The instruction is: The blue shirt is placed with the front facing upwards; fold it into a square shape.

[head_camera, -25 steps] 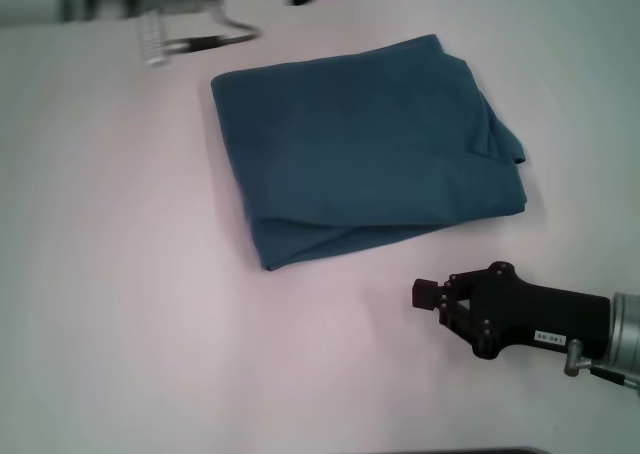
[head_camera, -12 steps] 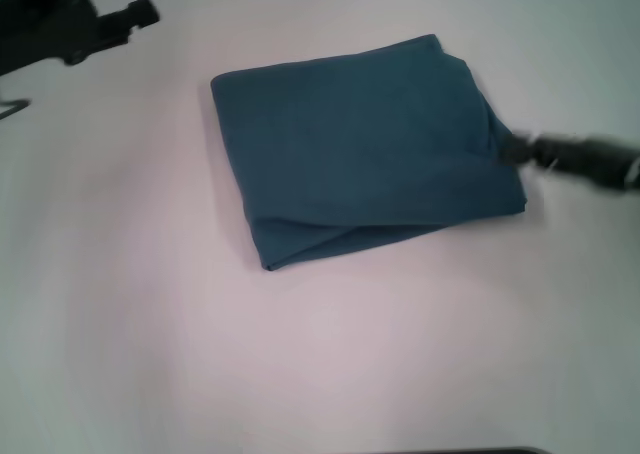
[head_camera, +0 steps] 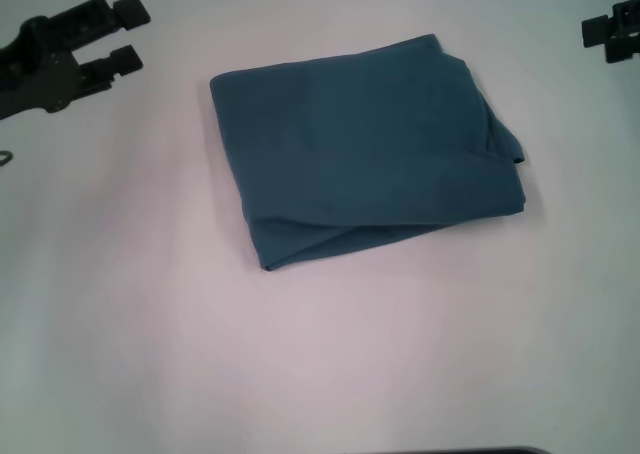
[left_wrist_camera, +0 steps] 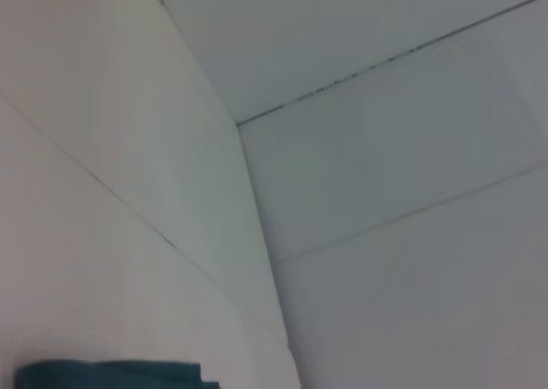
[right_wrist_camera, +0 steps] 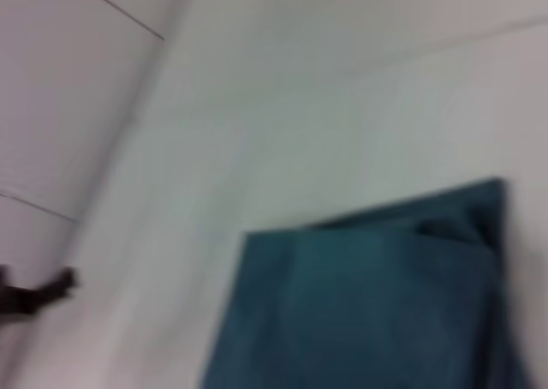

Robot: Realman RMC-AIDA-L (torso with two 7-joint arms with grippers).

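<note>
**Folded shirt at rest, both hands drawn clear**

At the centre of the desk (head_camera: 150,354), the blue shirt (head_camera: 365,144) is seen lying folded into a compact, roughly square packet. No print or collar is shown; a loose lower layer juts out along the near edge toward 6 o'clock, and a small flap sticks out at 3 o'clock. Its slightly longer axis runs from 9 to 3 o'clock.

Farther back, the left hand (head_camera: 128,36) is held at 10 o'clock from the shirt, its fingers spread and nothing gripped. The right hand (head_camera: 607,31) is found at 2 o'clock, at the frame's edge, also apparently spread and empty. Neither touches the cloth; both are well apart from it, at about equal distance. The fold is judged essentially complete; any tidying would be reached toward the flap on the right.
</note>
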